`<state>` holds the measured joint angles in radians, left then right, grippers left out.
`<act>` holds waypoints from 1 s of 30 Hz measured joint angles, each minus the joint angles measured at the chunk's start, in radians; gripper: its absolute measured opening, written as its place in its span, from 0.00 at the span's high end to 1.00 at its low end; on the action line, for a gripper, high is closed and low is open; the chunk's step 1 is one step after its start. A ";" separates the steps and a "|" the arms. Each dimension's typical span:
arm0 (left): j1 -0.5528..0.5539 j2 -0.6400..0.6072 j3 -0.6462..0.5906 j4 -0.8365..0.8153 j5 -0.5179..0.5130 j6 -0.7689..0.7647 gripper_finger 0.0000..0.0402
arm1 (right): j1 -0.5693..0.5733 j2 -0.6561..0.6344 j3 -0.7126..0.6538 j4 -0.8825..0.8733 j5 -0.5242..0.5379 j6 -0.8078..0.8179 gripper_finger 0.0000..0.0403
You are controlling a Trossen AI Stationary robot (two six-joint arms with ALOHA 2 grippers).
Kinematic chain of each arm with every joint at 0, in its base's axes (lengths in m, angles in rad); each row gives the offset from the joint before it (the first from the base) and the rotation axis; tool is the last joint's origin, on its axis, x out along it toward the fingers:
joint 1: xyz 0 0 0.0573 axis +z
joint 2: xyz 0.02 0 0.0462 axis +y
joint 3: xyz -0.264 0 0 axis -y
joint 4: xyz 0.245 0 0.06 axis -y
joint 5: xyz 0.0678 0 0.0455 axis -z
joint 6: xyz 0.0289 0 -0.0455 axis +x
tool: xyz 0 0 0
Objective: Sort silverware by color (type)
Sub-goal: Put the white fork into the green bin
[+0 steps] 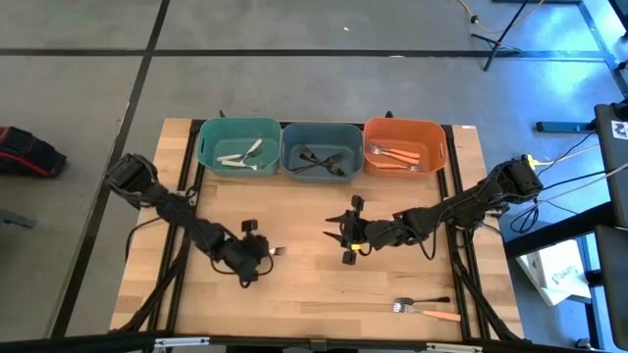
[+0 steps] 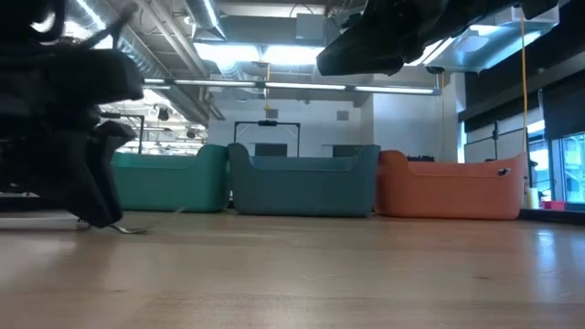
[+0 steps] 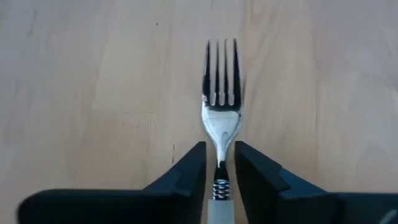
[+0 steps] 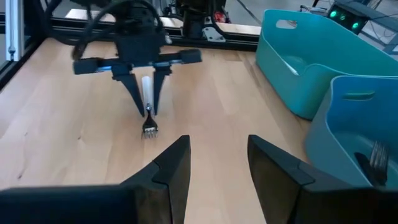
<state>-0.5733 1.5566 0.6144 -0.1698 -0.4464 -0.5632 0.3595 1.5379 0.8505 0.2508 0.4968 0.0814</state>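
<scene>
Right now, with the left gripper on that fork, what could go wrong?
1. The left gripper straddles the white fork at its thin neck, and its grip looks loose, so the fork could slip or swivel.
2. The right gripper hovers open nearby, but clear of a carry to the teal bin.

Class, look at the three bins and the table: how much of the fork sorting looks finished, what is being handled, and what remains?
Done: white forks in the teal bin, black in the blue bin, orange in the orange bin. In hand: the left pincer straddles a white-handled fork on the table. Left: two forks near the front edge. The right pincer waits open.
</scene>
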 joint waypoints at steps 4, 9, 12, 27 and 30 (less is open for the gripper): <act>0.037 -0.002 0.000 0.001 0.068 0.008 0.72 | 0.000 0.000 0.000 -0.001 -0.001 0.000 0.63; 0.065 -0.004 -0.004 0.002 0.115 0.012 0.68 | 0.000 0.000 0.000 -0.008 -0.001 0.000 0.63; 0.080 -0.008 -0.016 0.006 0.168 0.016 0.70 | 0.000 0.000 0.000 -0.009 -0.001 0.000 0.63; 0.078 -0.006 -0.023 0.013 0.155 0.052 0.98 | 0.000 -0.001 0.000 -0.023 -0.011 0.000 0.63; 0.078 -0.006 -0.024 0.031 0.153 0.082 0.98 | -0.010 -0.001 0.000 0.041 -0.007 -0.007 0.63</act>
<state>-0.4957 1.5509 0.5907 -0.1385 -0.2933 -0.4813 0.3493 1.5372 0.8505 0.2917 0.4893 0.0747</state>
